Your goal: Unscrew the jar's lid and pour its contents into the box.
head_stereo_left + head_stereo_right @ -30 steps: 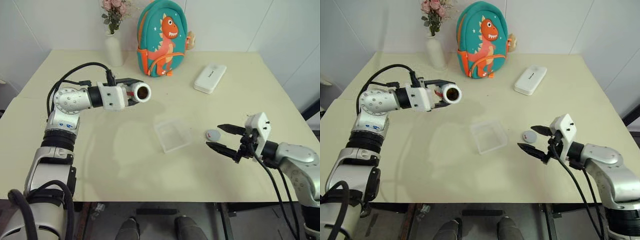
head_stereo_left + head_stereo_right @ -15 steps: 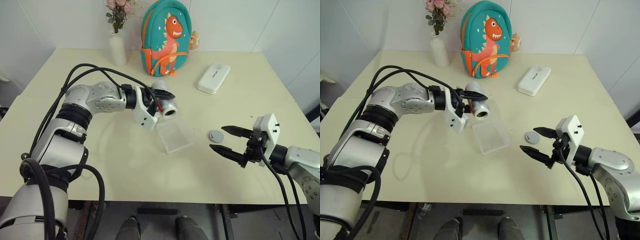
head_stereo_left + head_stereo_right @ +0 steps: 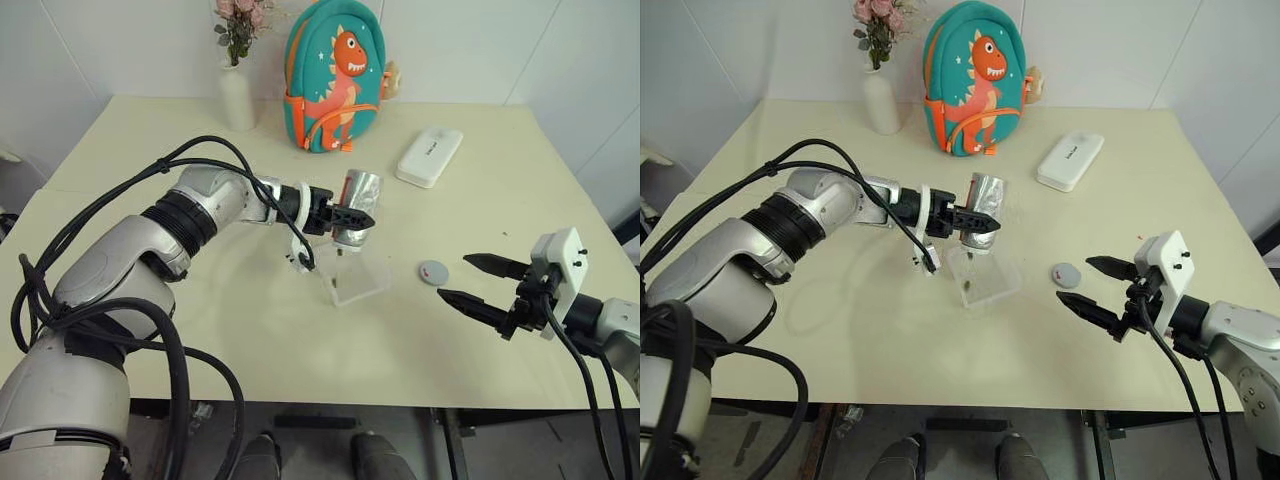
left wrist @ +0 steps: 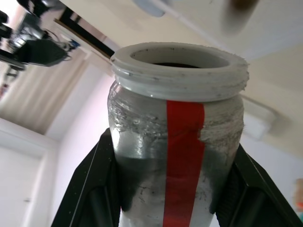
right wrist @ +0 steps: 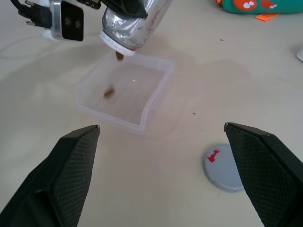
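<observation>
My left gripper is shut on the jar, a silver jar with a red stripe. The jar is lidless and tipped mouth-down over the back edge of the clear box. In the right wrist view one brownish bit of the contents is dropping from the jar's mouth. Another bit lies in the box. The silver-grey lid with its red mark lies flat on the table right of the box. My right gripper stands open just right of the lid, holding nothing.
A teal dinosaur backpack and a white vase with flowers stand at the table's back. A white oblong case lies back right. The cream table has bare room at front centre.
My left arm has swung right and its wrist has rolled. The jar has gone from mouth-up at the left to mouth-down over the box. My right gripper stays open by the lid.
</observation>
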{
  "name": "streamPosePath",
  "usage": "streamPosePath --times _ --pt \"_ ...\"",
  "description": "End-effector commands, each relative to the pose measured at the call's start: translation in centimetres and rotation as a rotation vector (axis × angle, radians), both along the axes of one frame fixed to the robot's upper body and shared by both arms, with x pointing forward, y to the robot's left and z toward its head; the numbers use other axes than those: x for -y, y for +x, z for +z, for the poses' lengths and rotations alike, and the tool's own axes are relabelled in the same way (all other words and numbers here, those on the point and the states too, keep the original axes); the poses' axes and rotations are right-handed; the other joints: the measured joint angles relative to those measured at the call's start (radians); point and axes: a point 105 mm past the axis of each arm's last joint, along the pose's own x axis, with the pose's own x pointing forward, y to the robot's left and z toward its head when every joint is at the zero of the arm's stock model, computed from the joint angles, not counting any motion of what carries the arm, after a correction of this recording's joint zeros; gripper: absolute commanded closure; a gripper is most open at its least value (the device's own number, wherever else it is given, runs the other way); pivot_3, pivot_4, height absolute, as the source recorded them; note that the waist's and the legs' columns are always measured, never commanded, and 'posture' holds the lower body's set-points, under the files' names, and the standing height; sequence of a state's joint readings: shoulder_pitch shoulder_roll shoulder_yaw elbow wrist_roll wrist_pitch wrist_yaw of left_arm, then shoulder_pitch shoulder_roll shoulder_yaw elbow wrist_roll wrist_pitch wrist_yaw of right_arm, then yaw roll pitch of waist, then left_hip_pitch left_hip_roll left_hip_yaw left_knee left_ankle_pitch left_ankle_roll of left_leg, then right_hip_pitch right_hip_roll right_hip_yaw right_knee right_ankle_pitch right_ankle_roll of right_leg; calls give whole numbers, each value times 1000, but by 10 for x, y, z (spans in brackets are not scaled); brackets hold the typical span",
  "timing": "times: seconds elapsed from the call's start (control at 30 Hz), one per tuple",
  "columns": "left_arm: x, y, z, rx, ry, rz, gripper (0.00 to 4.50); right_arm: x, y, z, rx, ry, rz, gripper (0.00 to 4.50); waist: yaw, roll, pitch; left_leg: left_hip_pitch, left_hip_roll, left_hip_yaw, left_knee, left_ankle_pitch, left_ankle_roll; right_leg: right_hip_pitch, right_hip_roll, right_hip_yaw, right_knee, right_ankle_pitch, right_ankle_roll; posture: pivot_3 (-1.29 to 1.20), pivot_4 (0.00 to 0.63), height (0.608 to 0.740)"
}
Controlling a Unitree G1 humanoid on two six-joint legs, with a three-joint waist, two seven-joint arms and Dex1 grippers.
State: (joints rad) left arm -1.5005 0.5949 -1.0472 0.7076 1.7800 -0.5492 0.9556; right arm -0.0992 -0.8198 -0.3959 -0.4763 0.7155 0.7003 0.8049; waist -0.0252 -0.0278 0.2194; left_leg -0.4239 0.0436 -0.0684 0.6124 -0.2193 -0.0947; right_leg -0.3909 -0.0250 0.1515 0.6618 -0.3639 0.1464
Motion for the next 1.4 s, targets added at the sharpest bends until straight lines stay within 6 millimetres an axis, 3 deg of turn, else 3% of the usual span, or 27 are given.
streamPosePath --times 0.03,0.2,0.33,0.4,0.57,0.67,0.7,0.77,0.83,1.03,1.17,1.27,1.4 --pt "7 -11 16 120 -11 -106 2499 -6 0 11 44 -13 21 71 -1 0 0 0 0 0 0 0 0 0 0 0 0 0 0 0 150 740" --pt "5 -8 22 109 -70 -80 2499 -11 4 11 50 -26 43 71 -1 0 0 0 0 0 1 0 0 0 0 0 2 0 0 0 150 740" --pt "-32 24 29 -417 -408 262 2499 -12 8 15 58 -30 54 71 -3 0 0 1 0 1 1 0 0 0 0 0 3 0 0 0 150 740" --pt "-37 26 30 -493 -463 301 2499 -11 7 16 59 -32 60 71 -4 0 0 1 0 1 1 0 0 -1 0 0 4 0 0 0 150 740" --pt "-71 41 38 -941 -854 436 2499 -8 8 19 64 -21 88 71 1 0 0 1 0 2 1 1 0 -1 -1 0 4 0 0 0 150 740" --pt "-77 42 38 -1044 -911 455 2499 -7 7 19 64 -21 104 71 1 0 0 1 0 2 2 1 1 -1 -1 0 6 0 0 0 150 740" --pt "-101 55 41 -1255 -1170 481 2499 -7 8 23 76 27 118 71 1 1 0 1 0 2 3 2 1 -1 -1 0 7 0 0 0 150 740" --pt "-145 65 23 -1684 -1517 426 2499 -7 9 26 84 53 155 71 -1 2 -1 3 -1 2 3 2 1 1 -1 0 9 0 0 0 150 740" --pt "-166 60 10 -1919 -1651 326 2499 -7 13 29 98 38 170 27 -18 3 -2 3 -1 2 4 3 2 0 -1 0 12 0 -1 0 150 740" --pt "-177 37 -13 -2175 -1663 274 2499 -9 20 34 126 52 195 27 -29 2 -2 4 1 -2 7 7 2 -2 2 -2 22 0 -2 0 150 740" --pt "-182 27 -50 -2300 -1655 370 2499 -13 27 35 141 58 214 27 -28 2 -2 6 0 -3 15 6 2 4 1 -1 22 2 -1 0 150 740" --pt "-182 26 -59 -2351 -1666 385 2499 -14 29 35 147 56 226 27 -30 2 -1 16 0 -2 14 6 3 17 1 -1 14 3 -1 0 150 740" --pt "-183 27 -67 -2394 -1664 409 2499 -16 32 35 153 55 231 27 -30 2 -1 17 0 -2 13 6 3 19 1 0 9 6 1 0 150 740"
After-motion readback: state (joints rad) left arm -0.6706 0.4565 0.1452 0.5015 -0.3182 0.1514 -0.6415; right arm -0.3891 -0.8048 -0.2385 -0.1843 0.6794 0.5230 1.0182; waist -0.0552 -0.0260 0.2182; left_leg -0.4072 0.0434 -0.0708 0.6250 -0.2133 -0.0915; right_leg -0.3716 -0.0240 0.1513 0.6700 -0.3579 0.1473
